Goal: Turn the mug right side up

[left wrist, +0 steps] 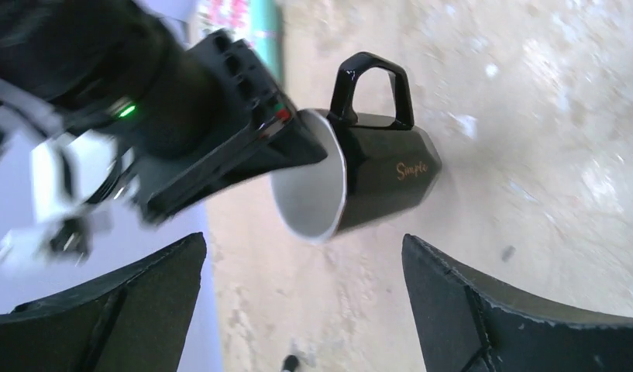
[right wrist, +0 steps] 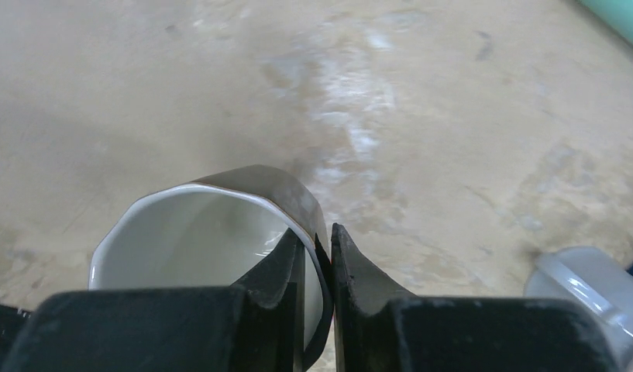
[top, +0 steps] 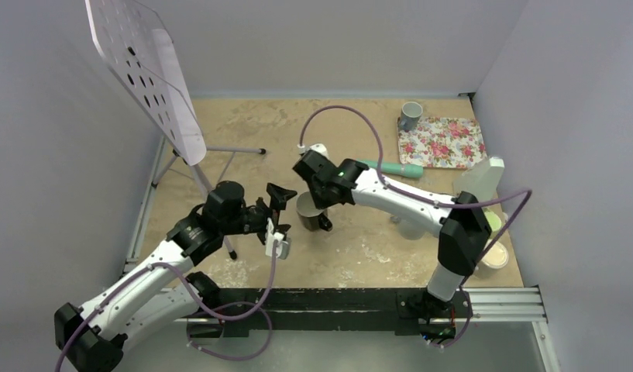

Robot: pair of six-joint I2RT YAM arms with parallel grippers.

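Neighbouring the mug (top: 307, 211): tripod (top: 202, 184), teal wand (top: 394, 168).

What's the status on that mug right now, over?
Right gripper shut on mug rim. Mug mouth up, about upright. Left gripper open, empty, close by. Nothing in the way.

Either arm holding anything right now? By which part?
Right gripper pinches the black mug by its rim wall, one finger inside and one outside. Left gripper is open and holds nothing.
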